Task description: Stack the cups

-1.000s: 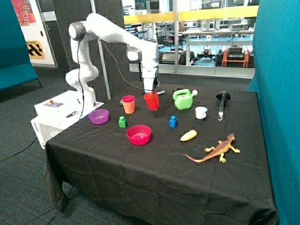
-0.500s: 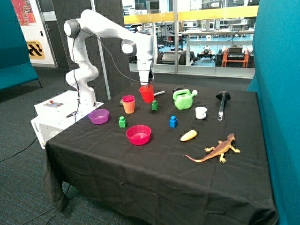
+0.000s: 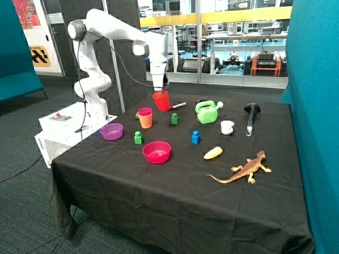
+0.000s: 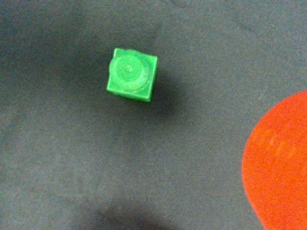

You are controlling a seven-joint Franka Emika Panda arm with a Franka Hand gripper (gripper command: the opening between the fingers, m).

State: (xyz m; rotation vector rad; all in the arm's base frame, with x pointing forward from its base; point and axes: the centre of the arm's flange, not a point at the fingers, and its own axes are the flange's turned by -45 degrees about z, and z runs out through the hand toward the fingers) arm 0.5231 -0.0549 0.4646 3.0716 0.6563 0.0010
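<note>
My gripper (image 3: 160, 90) is shut on the rim of the red-orange cup (image 3: 161, 100) and holds it upright in the air above the black table (image 3: 175, 201). The cup hangs a little behind and to the side of the other two cups. The magenta-pink cup (image 3: 144, 112) sits nested inside the yellow cup (image 3: 145, 121), which stands on the cloth. In the wrist view the red-orange cup (image 4: 280, 163) fills one edge, with a small green block (image 4: 131, 74) on the cloth below it.
A purple bowl (image 3: 111, 130), a pink bowl (image 3: 157, 152), two green blocks (image 3: 138, 137) (image 3: 174, 119) and a blue block (image 3: 196, 137) lie near the cups. A green watering can (image 3: 207, 112), white mug (image 3: 227, 127), marker (image 3: 177, 106), black ladle (image 3: 250, 116) and toy lizard (image 3: 243, 169) lie farther off.
The gripper has lifted the red-orange cup off the table and carried it up and toward the nested cups. The green block behind where it stood is now uncovered.
</note>
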